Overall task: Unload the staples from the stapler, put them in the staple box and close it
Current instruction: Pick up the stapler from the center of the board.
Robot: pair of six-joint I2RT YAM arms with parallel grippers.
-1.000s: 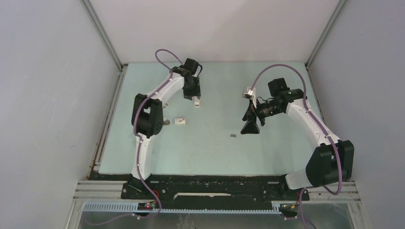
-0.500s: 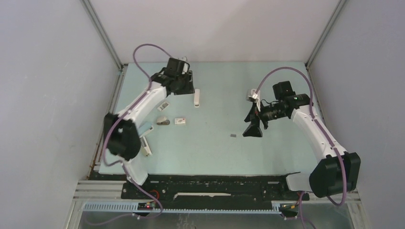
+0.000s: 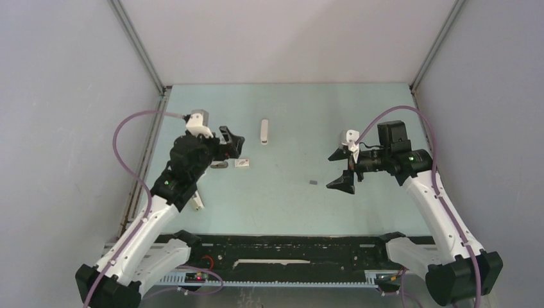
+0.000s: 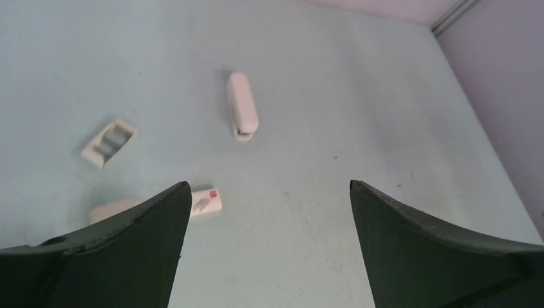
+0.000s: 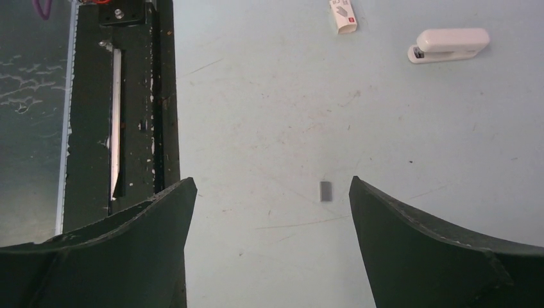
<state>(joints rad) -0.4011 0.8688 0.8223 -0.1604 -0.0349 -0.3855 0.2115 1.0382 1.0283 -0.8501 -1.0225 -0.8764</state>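
The stapler (image 3: pixel 219 165), a small pale grey-beige wedge, lies on the left of the table beside a white box. In the left wrist view the stapler (image 4: pixel 114 209) is partly hidden behind one finger. A tiny grey strip of staples (image 3: pixel 313 183) lies loose mid-table, and the right wrist view shows the staples (image 5: pixel 326 191) just inside my right finger. My left gripper (image 3: pixel 234 142) (image 4: pixel 269 183) hovers open and empty just right of the stapler. My right gripper (image 3: pixel 330 172) (image 5: pixel 272 179) hangs open and empty a little right of the staples.
A slim white stapler (image 3: pixel 263 131) (image 4: pixel 242 114) (image 5: pixel 449 44) lies further back. A small white labelled box (image 3: pixel 242 163) (image 4: pixel 206 202) sits right of the stapler, an open white tray (image 4: pixel 109 142) behind it. Another white object (image 3: pixel 196 200) lies near the left arm. The black base rail (image 5: pixel 128 115) runs along the near edge.
My left arm has pulled back from the slim white stapler toward the near left, and its jaws have opened wide. My right arm has lifted a little, opening slightly.
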